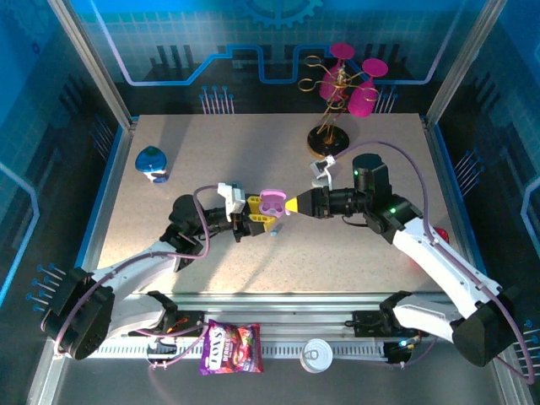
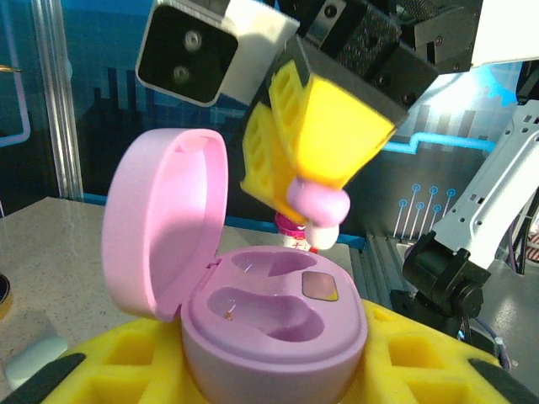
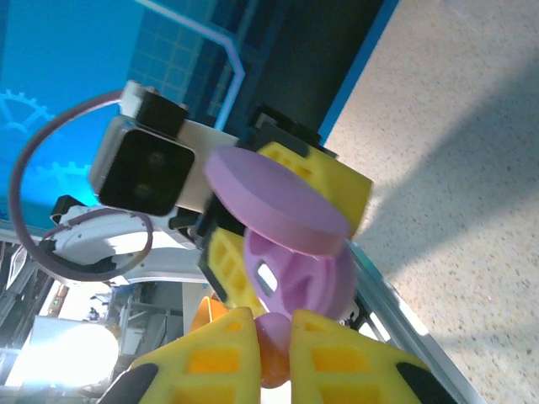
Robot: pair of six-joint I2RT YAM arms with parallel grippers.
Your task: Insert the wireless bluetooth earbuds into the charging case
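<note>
My left gripper (image 1: 253, 215) (image 2: 274, 374) is shut on the pink-purple charging case (image 1: 272, 202) (image 2: 278, 337), which sits between its yellow fingers (image 2: 118, 358). The case's lid (image 2: 164, 223) stands open and both wells are bare. My right gripper (image 1: 291, 205) (image 3: 274, 341) is shut on a pink-purple earbud (image 2: 318, 206) (image 3: 271, 330), held a little above the case's far rim. The right wrist view faces the open case (image 3: 307, 269) and its lid (image 3: 278, 202). A tiny light blue earbud (image 1: 277, 228) lies on the table just below the grippers.
A blue case (image 1: 152, 163) rests at the table's left. A wire stand with magenta glasses (image 1: 342, 84) stands at the back. A candy bag (image 1: 230, 348) and a white cap (image 1: 318, 353) lie on the front rail.
</note>
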